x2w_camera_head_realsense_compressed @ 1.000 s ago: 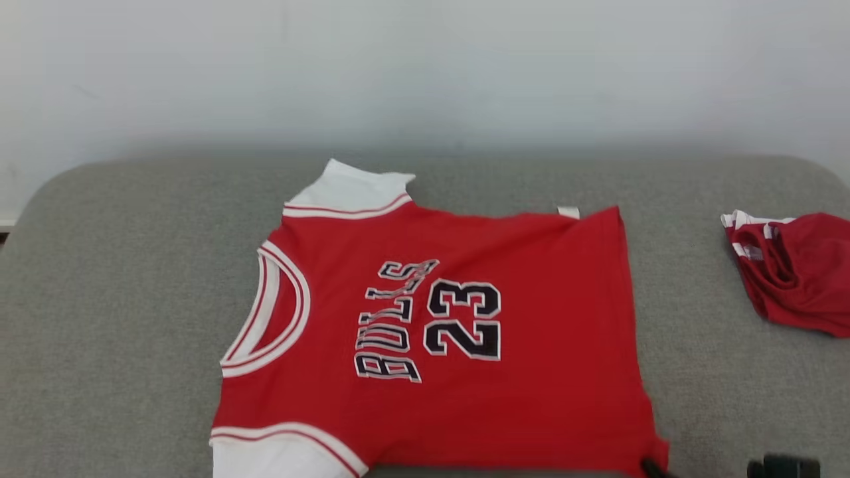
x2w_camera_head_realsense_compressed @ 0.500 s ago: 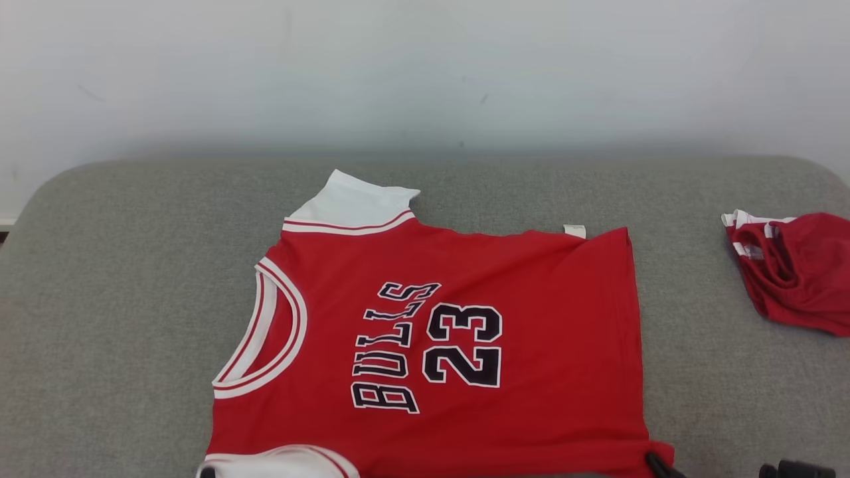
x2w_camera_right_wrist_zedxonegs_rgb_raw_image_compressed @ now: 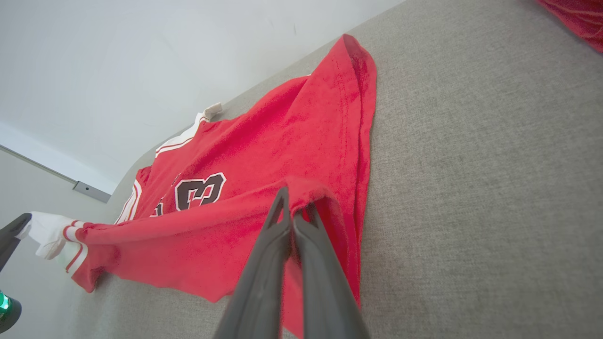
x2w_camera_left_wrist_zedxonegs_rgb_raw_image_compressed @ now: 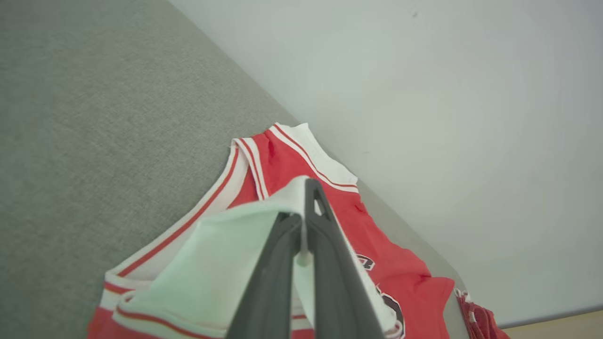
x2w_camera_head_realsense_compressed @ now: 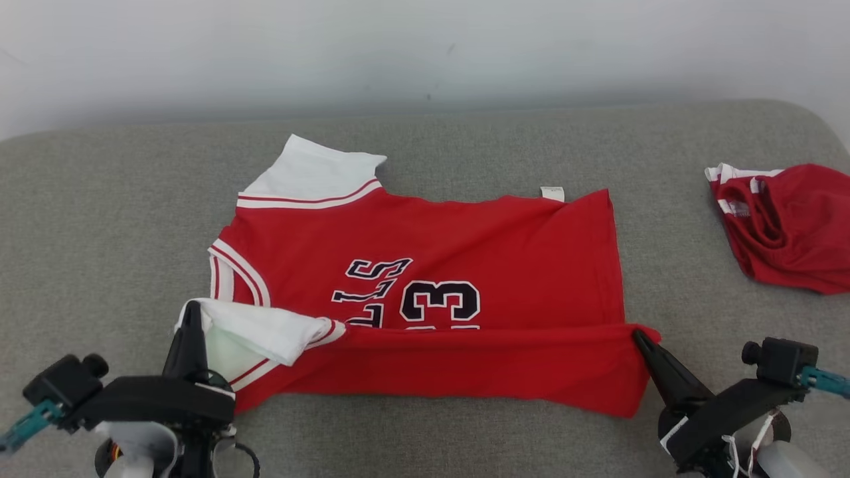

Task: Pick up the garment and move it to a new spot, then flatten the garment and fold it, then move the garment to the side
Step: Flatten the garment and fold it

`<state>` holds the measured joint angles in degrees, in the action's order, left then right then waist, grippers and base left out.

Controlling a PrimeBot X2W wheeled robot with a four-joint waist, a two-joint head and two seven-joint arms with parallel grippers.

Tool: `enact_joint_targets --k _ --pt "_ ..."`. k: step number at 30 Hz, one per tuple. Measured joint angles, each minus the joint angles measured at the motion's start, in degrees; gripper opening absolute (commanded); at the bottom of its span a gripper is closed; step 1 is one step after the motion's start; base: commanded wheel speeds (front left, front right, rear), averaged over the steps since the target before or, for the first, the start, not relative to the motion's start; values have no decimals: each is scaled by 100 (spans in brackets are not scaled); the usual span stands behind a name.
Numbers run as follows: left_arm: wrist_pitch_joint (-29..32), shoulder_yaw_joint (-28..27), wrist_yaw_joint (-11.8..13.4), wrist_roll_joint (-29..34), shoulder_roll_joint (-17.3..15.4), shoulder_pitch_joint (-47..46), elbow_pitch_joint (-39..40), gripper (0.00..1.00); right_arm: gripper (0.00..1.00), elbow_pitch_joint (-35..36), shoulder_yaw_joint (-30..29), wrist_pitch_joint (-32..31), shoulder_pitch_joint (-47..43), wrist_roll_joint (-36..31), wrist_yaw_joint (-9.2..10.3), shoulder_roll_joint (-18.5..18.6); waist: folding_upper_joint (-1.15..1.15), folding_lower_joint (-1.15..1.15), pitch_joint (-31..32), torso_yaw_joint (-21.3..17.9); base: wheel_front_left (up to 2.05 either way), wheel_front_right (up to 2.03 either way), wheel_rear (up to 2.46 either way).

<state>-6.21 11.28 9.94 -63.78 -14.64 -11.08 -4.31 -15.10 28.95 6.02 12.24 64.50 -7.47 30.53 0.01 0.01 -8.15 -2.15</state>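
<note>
Red cloth covers the middle of the grey cushion (x2w_camera_head_realsense_compressed: 106, 219): the garment (x2w_camera_head_realsense_compressed: 465, 245) lies there with its neck toward the robot's left and its hem toward the right, well apart from a smaller red garment (x2w_camera_head_realsense_compressed: 790, 226) bunched at the far right. Its far half rests flat with only light creases, so the move to a new spot and the flattening look done. The fold appears to be under way. The near long edge is raised off the cushion and turned toward the far edge, hiding the lower part of the lettering, but it is not yet laid down. The left gripper (x2w_camera_left_wrist_zedxonegs_rgb_raw_image_compressed: 304, 216) is clamped tight on the near white sleeve (x2w_camera_head_realsense_compressed: 265, 332), its fingers pressed together with cloth between them. The right gripper (x2w_camera_right_wrist_zedxonegs_rgb_raw_image_compressed: 292, 207) pinches the near hem corner in the same way. What probably remains is to lay this half over, make any further fold, and then carry the bundle aside.
</note>
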Motion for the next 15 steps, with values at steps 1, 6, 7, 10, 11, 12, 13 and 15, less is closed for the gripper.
enact_joint_targets --k 1,6,7,10,11,12,13,15 --pt "32 21 -40 20 -5 -159 -248 0 0 -125 16 -34 106 -22 0 -54 0 0 -45 -22 0 0 0" --pt "29 213 -288 192 -25 -767 -1311 0 0 -587 155 -57 541 -133 0 -303 0 0 -218 -137 0 0 0" --pt "16 254 -337 252 -21 -860 -1484 0 0 -661 168 -35 576 -144 0 -327 0 0 -241 -156 0 0 0" --pt "-1 332 -427 300 4 -1018 -1804 0 0 -802 242 4 647 -159 0 -371 0 1 -265 -190 0 0 0" --pt "-41 365 -471 367 7 -1071 -1941 0 0 -838 274 12 661 -159 0 -389 0 0 -264 -198 0 0 0" --pt "-87 375 -503 386 21 -1129 -2071 0 0 -878 302 34 664 -159 0 -404 0 1 -255 -201 0 0 0" --pt "-109 389 -544 391 30 -1172 -2175 0 0 -921 332 60 666 -159 0 -424 0 0 -238 -201 0 0 0" --pt "-210 471 -595 499 25 -1238 -2364 48 100 -989 354 187 667 -185 0 -428 0 0 -192 -197 0 0 0"
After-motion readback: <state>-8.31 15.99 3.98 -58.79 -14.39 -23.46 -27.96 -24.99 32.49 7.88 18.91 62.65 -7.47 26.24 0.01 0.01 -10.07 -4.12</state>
